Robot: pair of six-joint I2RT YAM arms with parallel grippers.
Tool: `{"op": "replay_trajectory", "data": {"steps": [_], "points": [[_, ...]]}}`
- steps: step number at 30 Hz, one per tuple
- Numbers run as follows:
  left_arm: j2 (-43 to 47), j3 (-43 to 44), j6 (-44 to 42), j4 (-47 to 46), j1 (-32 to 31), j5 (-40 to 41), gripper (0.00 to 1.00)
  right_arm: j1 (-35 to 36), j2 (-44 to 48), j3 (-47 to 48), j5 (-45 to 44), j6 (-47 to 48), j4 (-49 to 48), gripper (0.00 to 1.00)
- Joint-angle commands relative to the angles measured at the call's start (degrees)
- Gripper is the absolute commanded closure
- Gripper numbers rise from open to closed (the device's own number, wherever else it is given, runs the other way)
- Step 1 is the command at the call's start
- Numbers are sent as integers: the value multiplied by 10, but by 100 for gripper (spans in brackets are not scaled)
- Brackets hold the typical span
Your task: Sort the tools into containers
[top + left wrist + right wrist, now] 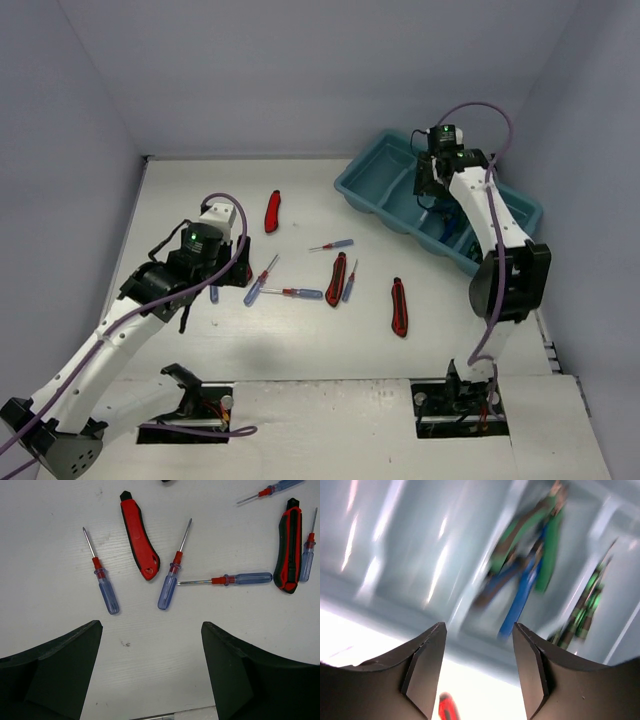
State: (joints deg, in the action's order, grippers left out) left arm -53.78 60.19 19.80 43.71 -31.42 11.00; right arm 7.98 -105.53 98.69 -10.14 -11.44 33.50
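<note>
The left fingers [50,670] stand wide apart above the bench [150,680], holding nothing. Straight ahead of their gap lies a blue screwdriver [170,577], tip pointing away, and just left of it, not touching, a red knife [140,535]. Ahead of the left-hand finger lies a second screwdriver [104,587], also tip away. Ahead of the right-hand finger a third screwdriver [235,579] lies crosswise, its tip very close to the first one's handle; whether they touch cannot be told. Farther right a red-black knife [287,545] lies lengthwise with a fourth screwdriver [307,555] just beside it, and a fifth screwdriver [272,489] lies beyond them. In the top view another knife [400,306] lies alone on the bench, well off to the right of the left fingers. The right fingers [420,670] are over the tray [365,185], parted with nothing gripped. Their view is blurred. Ahead of their gap, in one compartment, lie pliers [520,570] with green and blue handles, heaped together. In the next compartment to the right lie green-black screwdrivers [582,610]. The compartment ahead of the left-hand finger shows only pale glare. Close in, low between the fingers, a small red object [447,707] shows against the white bench, too blurred to name.
</note>
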Motion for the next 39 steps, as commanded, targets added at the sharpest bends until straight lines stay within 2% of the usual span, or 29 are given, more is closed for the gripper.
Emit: {"op": "replay_trajectory", "data": {"steps": [1, 6, 10, 15, 24, 27, 32, 37, 39], "points": [[-10, 41, 13, -13, 5, 4, 23, 70, 100, -104, 71, -37, -29, 44], [-23, 54, 19, -13, 5, -1, 23, 120, 181, -245, 55, -100, -73, 36], [-29, 63, 16, -13, 5, -4, 23, 131, 238, -367, 68, -148, -107, 29], [-35, 70, 9, -14, 5, -8, 23, 132, 266, -463, 94, -175, -129, 22], [-36, 74, 9, -14, 5, -10, 23, 136, 250, -545, 126, -185, -163, 23], [-36, 74, 10, -13, 4, -10, 23, 139, 244, -562, 124, -190, -172, 28], [-36, 72, 14, -13, 5, -10, 23, 146, 233, -572, 121, -193, -181, 46], [-37, 70, 16, -14, 4, -8, 23, 158, 232, -559, 113, -194, -181, 77], [-37, 69, 16, -13, 5, -7, 23, 161, 232, -545, 119, -192, -180, 85]]}}
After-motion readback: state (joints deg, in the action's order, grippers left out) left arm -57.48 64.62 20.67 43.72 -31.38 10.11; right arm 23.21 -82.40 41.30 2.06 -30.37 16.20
